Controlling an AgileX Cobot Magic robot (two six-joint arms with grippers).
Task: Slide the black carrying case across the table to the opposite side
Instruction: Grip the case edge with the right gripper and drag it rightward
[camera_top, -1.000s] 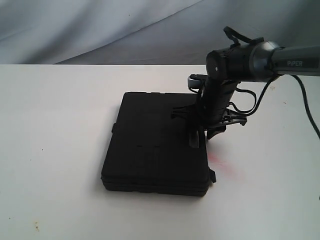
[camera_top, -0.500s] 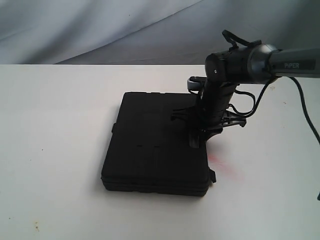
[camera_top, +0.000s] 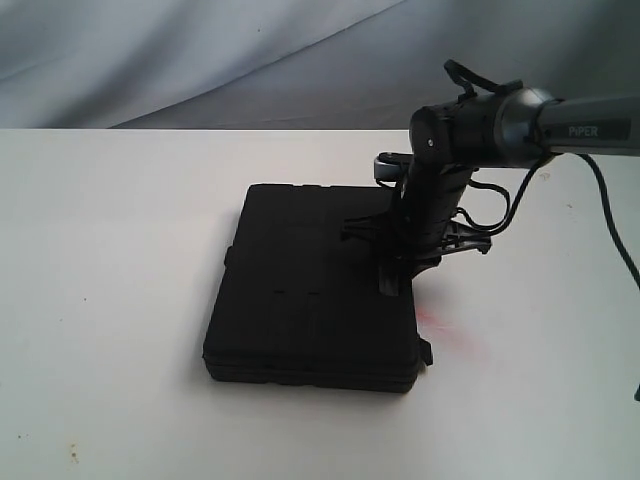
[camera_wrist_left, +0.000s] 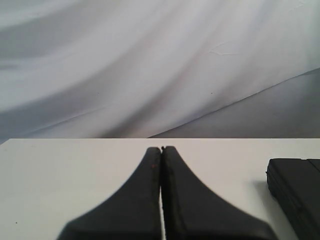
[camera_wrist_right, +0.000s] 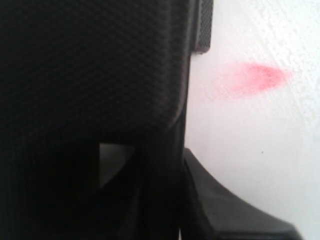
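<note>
L grip (camera_wrist_left: 161, 148): fingers pressed tog. | R arm (camera_top: 575, 128): horiz., wrist bent down | R grip (camera_top: 405, 273): pts down, jaws unclear

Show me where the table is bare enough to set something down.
Bare tabletop stretches left of the black case and along the near edge. It is crowded at the case's right edge, where the right gripper stands by the red smudge.

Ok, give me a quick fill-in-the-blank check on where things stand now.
The case on the white table is ____ in colour. The left tool is ____, gripping nothing. The smudge beside the case is ____. In the exterior view the right tool stands at the case's ____ edge.
Missing: black; shut; red; right.
</note>
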